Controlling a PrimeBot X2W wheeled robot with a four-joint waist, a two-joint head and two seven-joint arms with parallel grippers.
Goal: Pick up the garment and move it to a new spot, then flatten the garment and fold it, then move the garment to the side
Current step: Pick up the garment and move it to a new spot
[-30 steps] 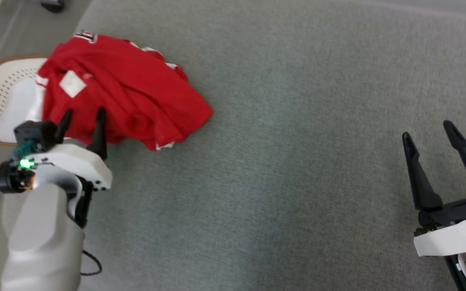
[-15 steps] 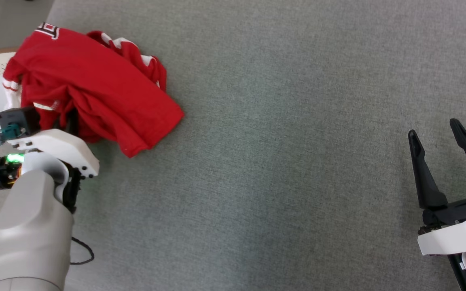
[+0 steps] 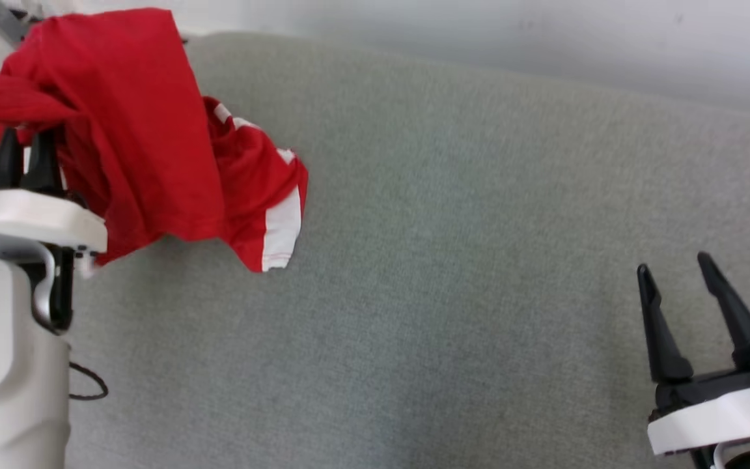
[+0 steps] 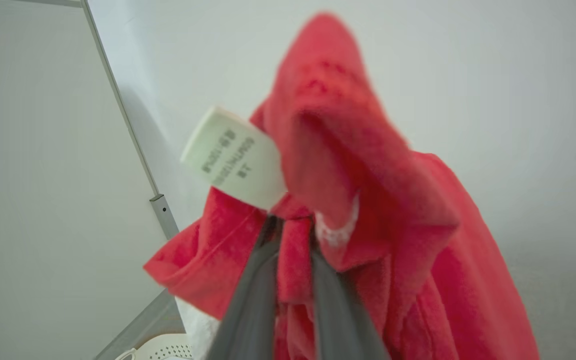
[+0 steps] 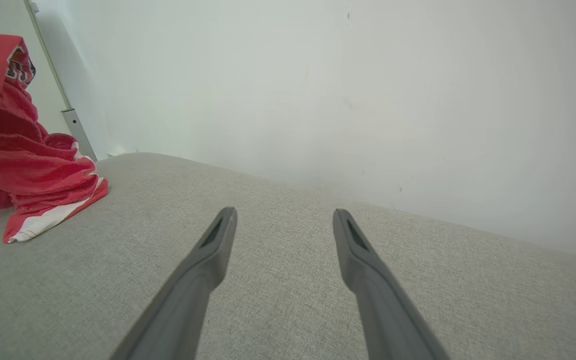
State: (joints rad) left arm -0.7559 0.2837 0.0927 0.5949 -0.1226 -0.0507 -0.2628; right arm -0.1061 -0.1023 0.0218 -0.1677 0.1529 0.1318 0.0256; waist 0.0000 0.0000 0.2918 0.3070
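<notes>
Up off the grey carpet (image 3: 446, 260) since 1 second ago: my left gripper (image 3: 25, 140) pinches the crumpled red fabric garment (image 3: 134, 117), hem dragging there. My right gripper (image 3: 673, 262) is spread. I'd lift higher before carrying.

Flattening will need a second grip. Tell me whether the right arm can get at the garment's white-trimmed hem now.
Probably yes: the right gripper is open, and bare grey surface lies between it and the hem, though it stands far across.

Bare grey surface (image 3: 446, 273) spreads wide right of the hanging garment (image 3: 134, 130); a wall (image 3: 479, 39) bounds its far edge.
</notes>
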